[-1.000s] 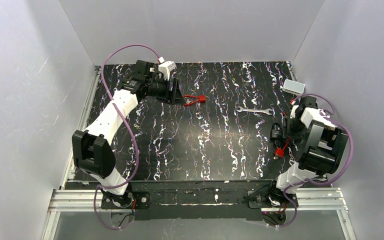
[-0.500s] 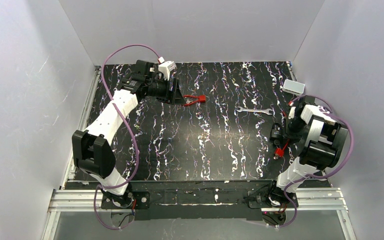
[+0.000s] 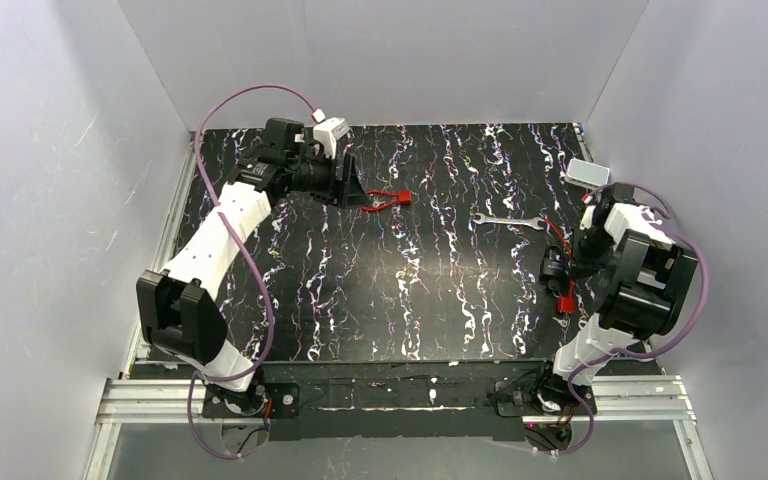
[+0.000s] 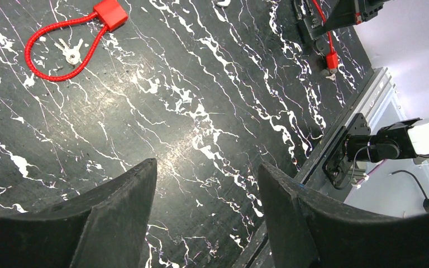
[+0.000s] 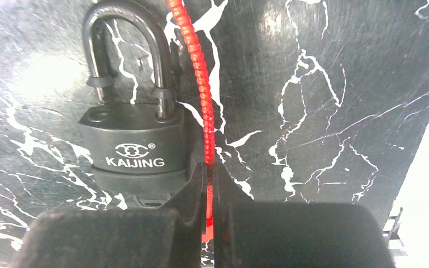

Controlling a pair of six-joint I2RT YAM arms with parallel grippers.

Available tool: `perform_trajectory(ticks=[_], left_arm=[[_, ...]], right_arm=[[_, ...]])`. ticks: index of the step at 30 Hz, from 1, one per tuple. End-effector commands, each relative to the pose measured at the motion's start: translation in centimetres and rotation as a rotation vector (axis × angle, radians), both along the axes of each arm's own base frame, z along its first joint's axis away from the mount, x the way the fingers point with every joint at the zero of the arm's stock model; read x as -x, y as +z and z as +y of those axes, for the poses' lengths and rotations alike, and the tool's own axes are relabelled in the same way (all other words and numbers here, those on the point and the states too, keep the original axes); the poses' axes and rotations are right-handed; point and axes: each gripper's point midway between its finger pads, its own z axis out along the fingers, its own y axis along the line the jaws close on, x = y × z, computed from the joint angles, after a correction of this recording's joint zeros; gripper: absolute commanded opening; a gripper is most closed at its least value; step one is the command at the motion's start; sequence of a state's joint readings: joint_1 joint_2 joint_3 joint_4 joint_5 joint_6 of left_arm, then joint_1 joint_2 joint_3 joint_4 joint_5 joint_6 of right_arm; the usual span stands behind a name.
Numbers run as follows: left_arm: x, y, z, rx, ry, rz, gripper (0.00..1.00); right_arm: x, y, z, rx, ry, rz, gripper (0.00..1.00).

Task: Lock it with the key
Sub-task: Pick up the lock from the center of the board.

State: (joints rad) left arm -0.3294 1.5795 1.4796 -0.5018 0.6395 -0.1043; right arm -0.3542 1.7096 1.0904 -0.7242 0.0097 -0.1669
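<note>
With your right gripper [image 5: 209, 174] pinching the red cable [image 5: 192, 61] beside the padlock [image 5: 134, 151] (left gripper [image 4: 206, 173] hangs spread, far left), a tug may drag both askew.

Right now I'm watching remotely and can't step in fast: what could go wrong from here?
The right hand is shut on the red cable, which lies against the padlock; a pull could drag the padlock or let the cable slip. The shackle stands open and might swing. Keys lie far off, inside the loop of the other cable lock by the open left hand: a long carry.
</note>
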Motion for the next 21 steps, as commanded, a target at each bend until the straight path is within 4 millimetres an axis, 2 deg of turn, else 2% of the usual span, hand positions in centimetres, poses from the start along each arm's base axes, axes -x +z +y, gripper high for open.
perform_trajectory(ticks=[1, 5, 7, 11, 18, 20, 21], left_arm=[[1.1, 2.0, 0.3, 0.018, -0.018, -0.063, 0.65], [1.3, 2.0, 0.5, 0.014, -0.017, -0.068, 0.67], [1.5, 2.0, 0.5, 0.015, -0.020, -0.066, 0.75], [2.2, 2.4, 0.1, 0.037, -0.048, -0.025, 0.98], [3.6, 3.6, -0.5, 0.092, -0.104, 0.004, 0.98], [4.4, 4.0, -0.6, 0.106, -0.128, 0.011, 0.98], [5.2, 4.3, -0.6, 0.117, -0.155, 0.014, 0.98]], right_arm=[[-1.6, 3.2, -0.1, -0.009, -0.016, -0.085, 0.01], [-2.5, 5.2, -0.1, -0.004, -0.007, -0.137, 0.01], [-3.1, 6.6, -0.2, 0.001, 0.003, -0.180, 0.01], [-4.3, 9.4, 0.0, 0.001, 0.049, -0.268, 0.01], [-5.7, 15.0, 1.9, -0.034, 0.202, -0.467, 0.01], [-6.7, 17.6, 3.0, -0.066, 0.247, -0.556, 0.01], [-7.1, 19.1, 4.4, -0.104, 0.303, -0.611, 0.01]])
